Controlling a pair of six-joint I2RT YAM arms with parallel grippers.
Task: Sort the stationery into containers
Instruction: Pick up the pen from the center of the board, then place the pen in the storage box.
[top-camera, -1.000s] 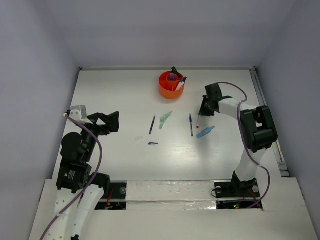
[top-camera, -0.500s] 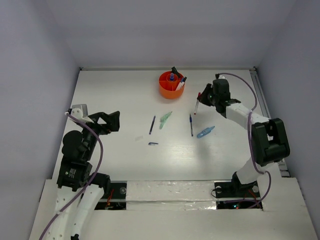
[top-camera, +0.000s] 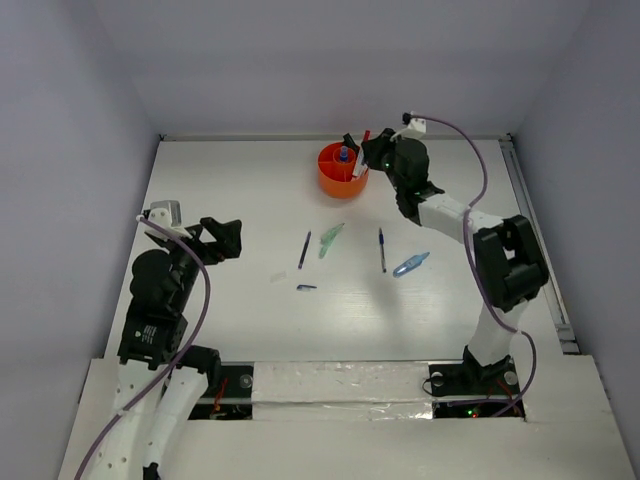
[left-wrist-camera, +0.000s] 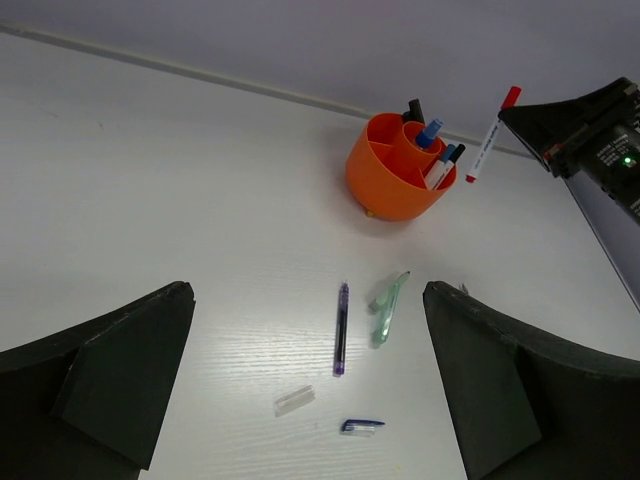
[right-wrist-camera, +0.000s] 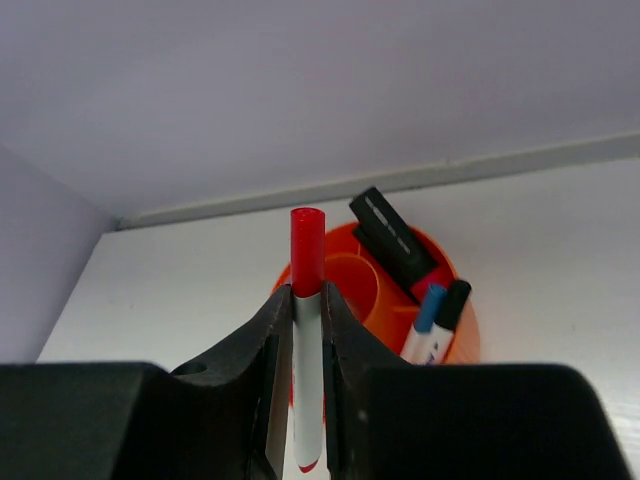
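The orange tub (top-camera: 343, 172) stands at the far middle of the table, with several markers and a blue-capped bottle (top-camera: 344, 155) in it. My right gripper (top-camera: 374, 150) is shut on a white marker with a red cap (right-wrist-camera: 307, 350) and holds it upright in the air, just right of the tub (right-wrist-camera: 470, 330). The marker (left-wrist-camera: 490, 140) also shows in the left wrist view. My left gripper (top-camera: 222, 240) is open and empty at the left. A dark blue pen (top-camera: 304, 249), a pale green pen (top-camera: 331, 239), a second blue pen (top-camera: 382, 249) and a light blue marker (top-camera: 411, 263) lie on the table.
A small dark blue clip piece (left-wrist-camera: 361, 426) and a clear cap (left-wrist-camera: 295, 400) lie near the dark blue pen (left-wrist-camera: 341, 327). A black marker (right-wrist-camera: 392, 243) sticks up out of the tub's far side. Walls close the table on three sides.
My right gripper has lifted the red-capped marker off the table and carried it up and to the far left, to beside the orange tub. The left arm has barely moved.
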